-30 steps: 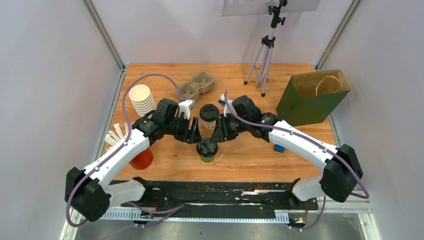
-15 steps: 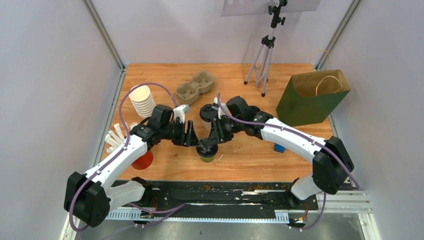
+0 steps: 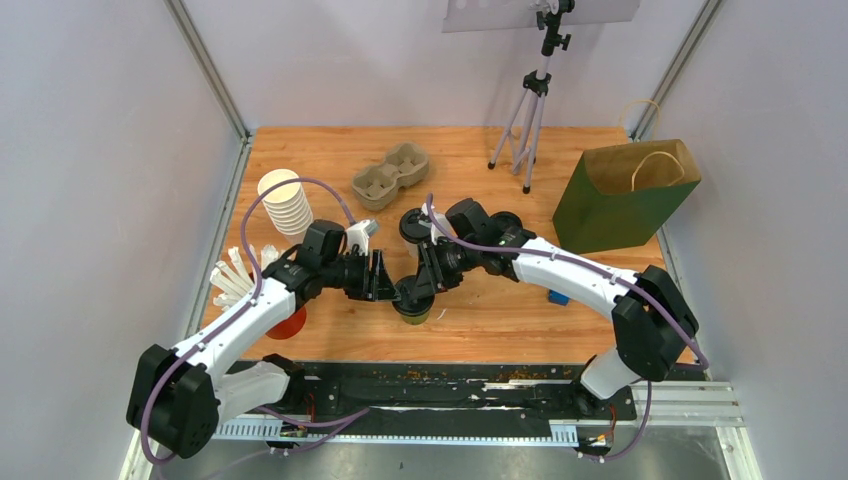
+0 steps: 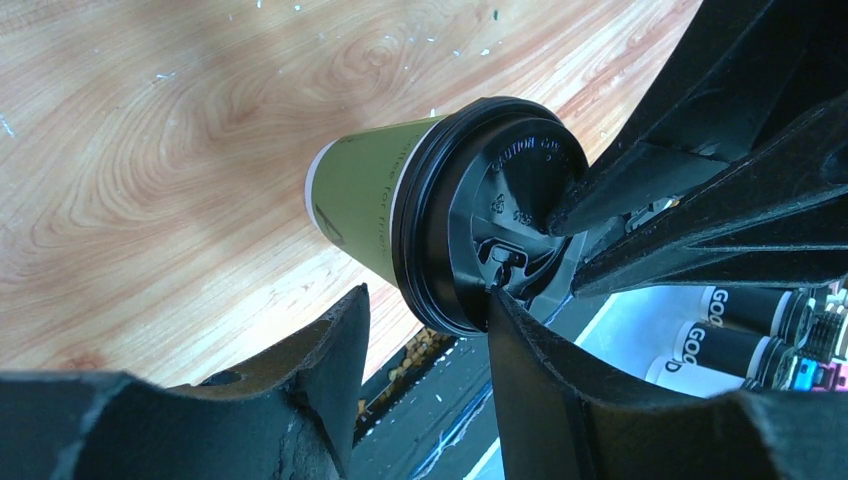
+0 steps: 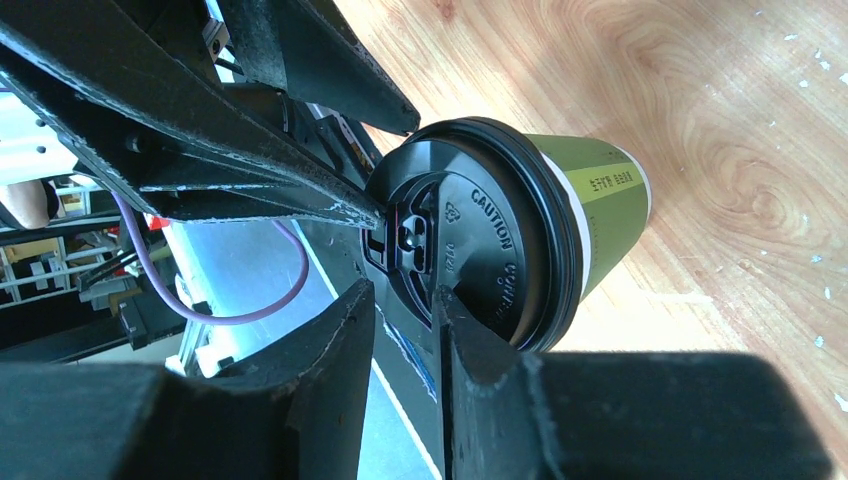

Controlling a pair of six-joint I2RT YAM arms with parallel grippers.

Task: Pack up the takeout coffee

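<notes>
Seen from above, a tip-over looks likely: both arms crowd the lid of the green-sided cup [image 3: 413, 303] at the table's [image 3: 500, 160] near middle, and an uneven shove could topple it. The white-sided cup [image 3: 414, 228] stands just behind. In the left wrist view, the left gripper [image 4: 425, 300] is spread and grips nothing, with one finger at the lid rim. In the right wrist view, the right gripper [image 5: 402, 295] is narrowly parted and pinches nothing, one tip resting on the lid.

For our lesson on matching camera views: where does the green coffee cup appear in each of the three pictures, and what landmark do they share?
Top view: the green coffee cup stands front-centre on the table.
Left wrist view: centre of the picture, top facing right.
Right wrist view: centre-right, top facing left.
Shared landmark: its black lid, seen in all three.
</notes>
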